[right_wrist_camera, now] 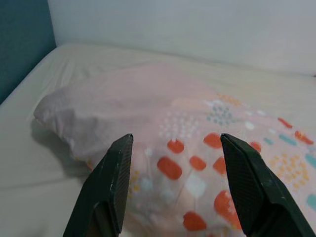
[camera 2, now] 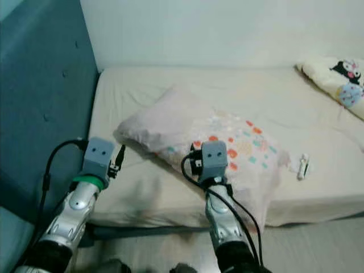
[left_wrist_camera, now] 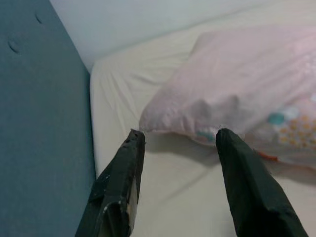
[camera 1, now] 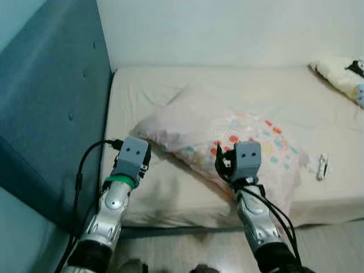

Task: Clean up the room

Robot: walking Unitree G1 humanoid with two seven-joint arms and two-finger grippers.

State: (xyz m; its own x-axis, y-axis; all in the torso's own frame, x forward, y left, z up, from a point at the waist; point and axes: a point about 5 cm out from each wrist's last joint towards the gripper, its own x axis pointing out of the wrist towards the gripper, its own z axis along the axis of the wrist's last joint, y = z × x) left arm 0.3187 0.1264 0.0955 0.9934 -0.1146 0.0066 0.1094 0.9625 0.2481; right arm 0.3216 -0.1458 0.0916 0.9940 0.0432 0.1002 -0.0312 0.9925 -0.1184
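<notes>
A wide bed with a cream fitted sheet (camera 1: 170, 193) spans the scene from the padded blue-teal headboard wall (camera 1: 51, 114) on the robot's left to a plain white wall (camera 1: 227, 28) behind. On the sheet, toward the near edge and about midway across, lies a large pale pink pillow with a patch of orange, teal and yellow spots (camera 1: 222, 136), set at a slant with one corner pointing to the headboard. At the far right end of the bed rests a second cream pillow printed with a black-and-white cartoon figure (camera 2: 335, 77). A small white object (camera 1: 322, 166) lies on the sheet just beside the spotted pillow's right corner; what it is cannot be made out.

The left gripper (left_wrist_camera: 180, 138) hangs above the sheet near the pillow's left corner, its two black fingers spread wide apart with nothing between them. The right gripper (right_wrist_camera: 175, 143) hovers over the spotted part of the pillow, its fingers likewise parted wide and holding nothing. Below the bed's near edge, a strip of light wooden floor (camera 1: 187, 250) shows.
</notes>
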